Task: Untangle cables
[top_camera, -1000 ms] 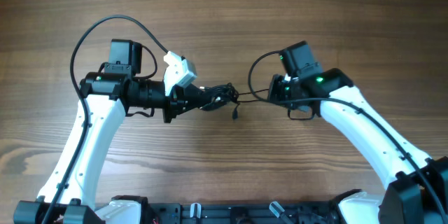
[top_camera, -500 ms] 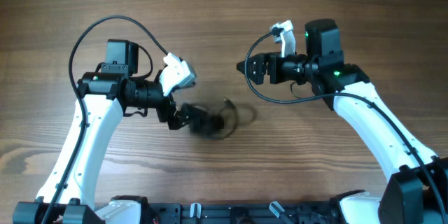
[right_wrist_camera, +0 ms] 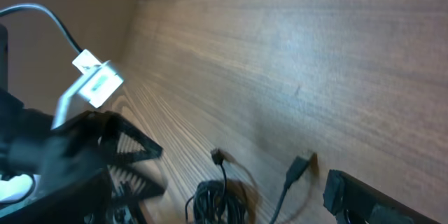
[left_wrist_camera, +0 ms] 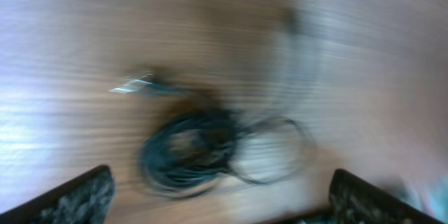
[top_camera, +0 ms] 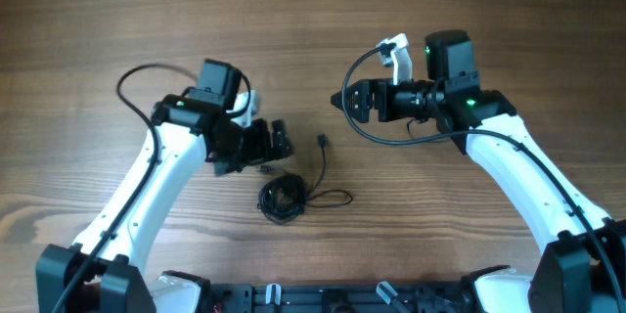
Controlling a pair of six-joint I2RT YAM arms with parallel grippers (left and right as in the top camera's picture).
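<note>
i am holding my left end effector (top_camera: 277, 143) and right end effector (top_camera: 349, 101) apart and empty, i think to find a loose end. the cables (top_camera: 284, 199) are lying bunched on the desk (top_camera: 313, 20) just in front of the left one.

White arms (top_camera: 147, 191), black joints; black left tool (top_camera: 282, 142), right tool (top_camera: 344, 101); green lights (top_camera: 469, 104).

The overhead view is sharp and evenly lit, with soft shadows on the tabletop (top_camera: 98, 20). The left wrist view is badly motion-blurred, smearing the cables (left_wrist_camera: 185, 155), with pale glare at left. The right wrist view is dimmer and slightly soft.
</note>
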